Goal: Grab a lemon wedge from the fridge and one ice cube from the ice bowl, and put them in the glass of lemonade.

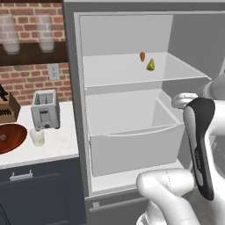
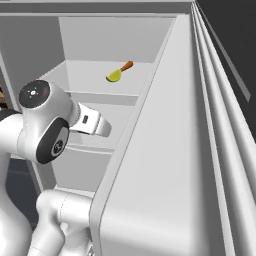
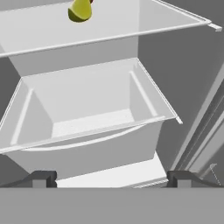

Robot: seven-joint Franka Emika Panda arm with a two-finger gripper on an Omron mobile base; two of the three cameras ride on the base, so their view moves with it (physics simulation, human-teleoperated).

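In the left base view the fridge stands open, its white inside showing a glass shelf above and a drawer below. The lemon wedge sits on the shelf near its middle, just beside a small orange lump that lies a little farther back and to the left. To the left of the fridge, on the bench, the glass of lemonade stands in front of a toaster, with the ice bowl just left of the glass and a knife block behind the bowl. Two frosted jars stand on a dark wall shelf against the brick. The arm rises at the lower right, in front of the open fridge. In the right base view the fridge door fills the right side, the arm stands at the left before the drawer, and the lemon wedge lies on the shelf a little in front of the orange lump. In the hand view the two fingers are spread wide with nothing between them, the gripper facing the drawer from near, and the lemon wedge lies on the shelf above it at the top left.
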